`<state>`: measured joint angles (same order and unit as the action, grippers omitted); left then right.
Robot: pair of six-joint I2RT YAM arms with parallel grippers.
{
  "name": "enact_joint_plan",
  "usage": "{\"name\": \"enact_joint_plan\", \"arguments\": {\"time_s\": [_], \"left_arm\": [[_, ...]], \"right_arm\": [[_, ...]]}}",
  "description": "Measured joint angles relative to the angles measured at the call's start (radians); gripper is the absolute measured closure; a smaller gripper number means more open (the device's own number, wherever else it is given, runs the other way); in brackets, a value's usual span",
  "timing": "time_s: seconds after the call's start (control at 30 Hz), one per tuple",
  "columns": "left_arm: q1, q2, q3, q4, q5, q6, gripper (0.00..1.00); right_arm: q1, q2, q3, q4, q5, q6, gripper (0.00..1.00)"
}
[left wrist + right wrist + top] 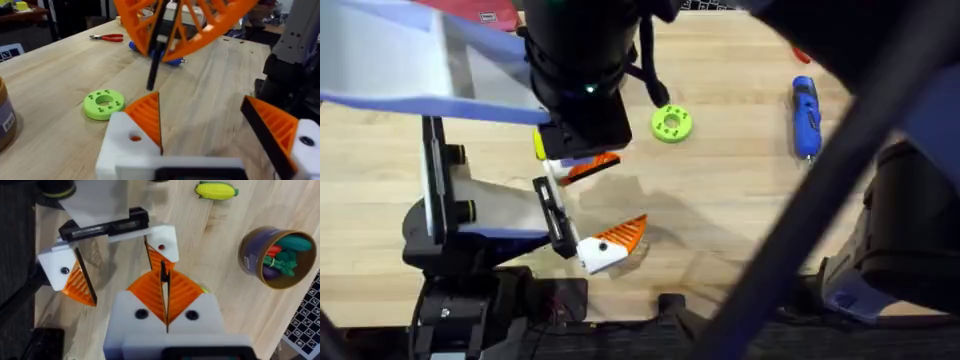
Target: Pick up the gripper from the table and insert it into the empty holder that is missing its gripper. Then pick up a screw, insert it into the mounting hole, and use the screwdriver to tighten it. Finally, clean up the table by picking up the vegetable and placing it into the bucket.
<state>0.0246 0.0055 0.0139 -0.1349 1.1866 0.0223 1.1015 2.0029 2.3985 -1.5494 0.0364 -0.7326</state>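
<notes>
Vegetable (216,190) well beyond right hand (165,292)

We saw a pale wooden table (740,200) bearing a green disc (671,123), a blue screwdriver (805,117), red pliers (107,37), the vegetable (216,190) and the bucket (276,256).

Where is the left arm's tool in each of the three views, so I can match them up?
Overhead: the left tool sits centre-left, open, partly under the dark right arm.
Left wrist: its own orange fingers are nearest the camera, in front of the green disc.
Right wrist: it lies just beyond the right tool.
Shared landmark: the thin black rod pinched in the right tool, in both wrist views.
</notes>
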Motion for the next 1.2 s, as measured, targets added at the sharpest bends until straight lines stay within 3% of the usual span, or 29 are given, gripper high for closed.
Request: {"name": "enact_joint_plan", "arguments": {"time_s": [1.2], "left_arm": [[0.000,0.000,0.000,0.000,0.000,0.000,0.014]], "right_arm": [[0.000,0.066,0.000,0.006,0.042,0.053,0.995]]}}
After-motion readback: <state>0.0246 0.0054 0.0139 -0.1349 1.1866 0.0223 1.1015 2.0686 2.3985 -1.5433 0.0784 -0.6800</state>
